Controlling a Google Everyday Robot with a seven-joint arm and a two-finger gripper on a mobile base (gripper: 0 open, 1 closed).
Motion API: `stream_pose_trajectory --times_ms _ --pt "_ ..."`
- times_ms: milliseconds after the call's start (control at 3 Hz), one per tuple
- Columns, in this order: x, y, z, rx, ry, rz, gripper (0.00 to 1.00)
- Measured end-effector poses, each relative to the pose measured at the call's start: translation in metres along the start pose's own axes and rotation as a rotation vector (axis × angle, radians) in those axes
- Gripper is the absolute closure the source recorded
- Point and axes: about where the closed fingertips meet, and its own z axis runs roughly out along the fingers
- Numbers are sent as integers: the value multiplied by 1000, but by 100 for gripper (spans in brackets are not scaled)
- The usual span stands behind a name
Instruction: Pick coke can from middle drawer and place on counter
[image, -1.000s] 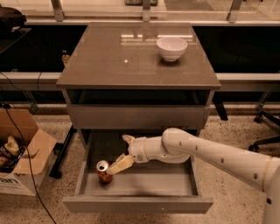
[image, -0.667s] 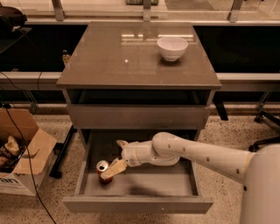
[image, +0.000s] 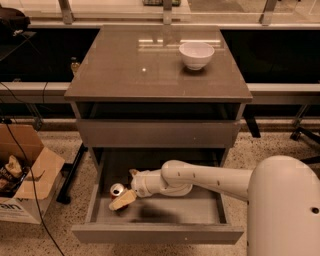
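So far only the reach looks done. Middle drawer (image: 155, 234) is pulled out, w/ the coke can (image: 116, 190) on its floor near the left wall, not lifted. Gripper (image: 123, 190) is down inside the drawer right at the can. Its jaws are spread, one either side, and nothing seems clamped yet. Left to do, prob.: close on the can, lift it out, carry it up to the table (image: 125, 70), and set it down away from the white bowl (image: 196, 54).

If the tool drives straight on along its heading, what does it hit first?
Likely the coke can: the tool points left inside the middle drawer, open, with the can right at its tip. Behind that is the drawer's left wall. Depth is unclear.
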Motion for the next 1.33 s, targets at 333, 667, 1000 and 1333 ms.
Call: stream_pose_trajectory --times_ms 333,667,1000,1333 --pt "15 1 18 -18 -2 66 19" --pt "24 10 29 -35 -8 110 42" --pt "20 18 29 -31 -20 126 65" --pt "-7 25 -2 -18 -68 123 89"
